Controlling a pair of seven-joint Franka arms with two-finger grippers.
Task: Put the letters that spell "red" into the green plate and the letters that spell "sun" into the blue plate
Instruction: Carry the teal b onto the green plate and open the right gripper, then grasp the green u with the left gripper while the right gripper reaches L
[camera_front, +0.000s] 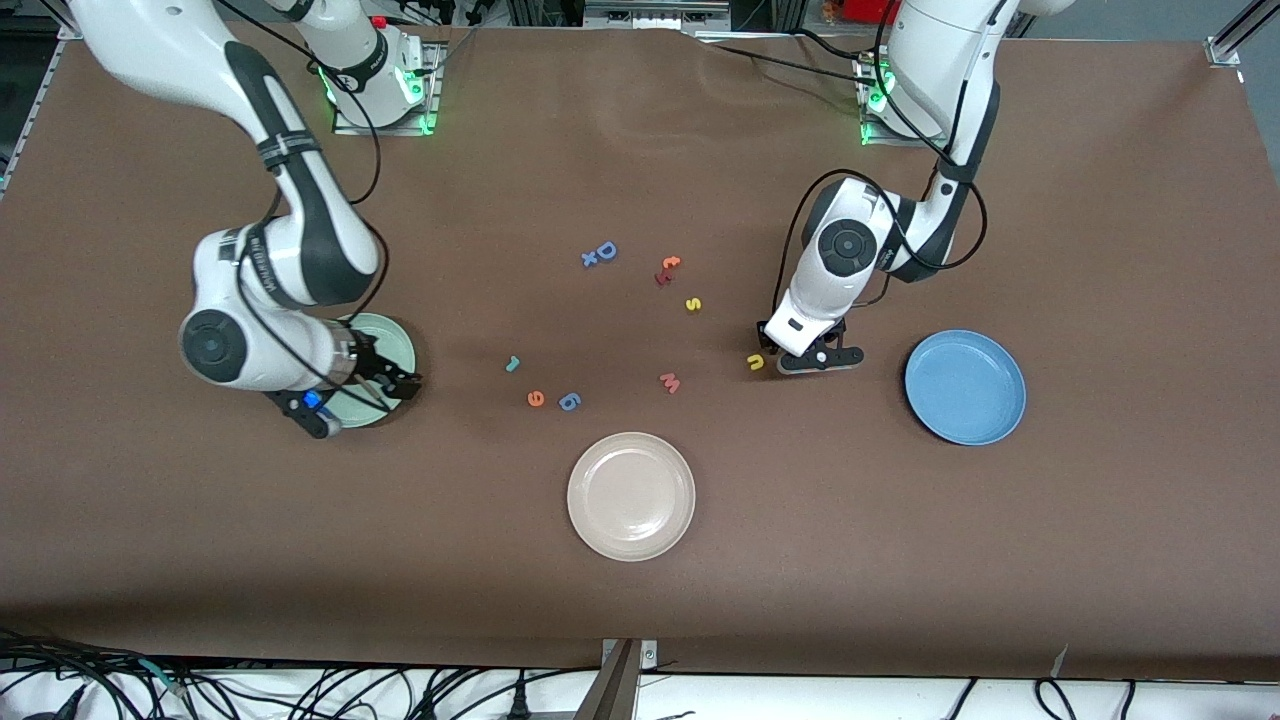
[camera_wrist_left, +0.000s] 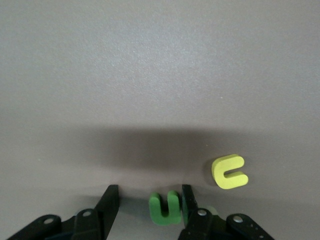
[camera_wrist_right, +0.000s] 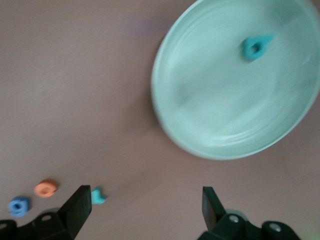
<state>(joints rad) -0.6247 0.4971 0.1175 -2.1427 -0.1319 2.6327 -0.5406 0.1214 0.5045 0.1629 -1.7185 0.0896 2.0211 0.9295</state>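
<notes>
Left gripper (camera_wrist_left: 147, 210) down on the table, fingers half-spread around the green "n" (camera_wrist_left: 165, 207), not clamped. Right gripper (camera_wrist_right: 145, 210) over the green plate (camera_wrist_right: 200, 135), fingers wide, holding nothing; teal "d" (camera_wrist_right: 255, 46) in the plate.

The table covering (camera_front: 640, 560) is showing as a matt brown sheet, cloth-like, lightly rippled toward the robots' bases. The green plate (camera_wrist_right: 200, 115) is showing a smooth, semi-gloss surface with faint concentric rings; the blue plate (camera_front: 965, 387) and the cream-white plate (camera_front: 631, 495), the latter nearer the front camera than the green plate, are catching the same soft sheen. The green "n" (camera_wrist_left: 165, 207) and yellow "u" (camera_wrist_left: 229, 172) are appearing as matt, soft-edged foam. The left gripper (camera_wrist_left: 150, 210) is presenting black matt plastic-looking fingers.
</notes>
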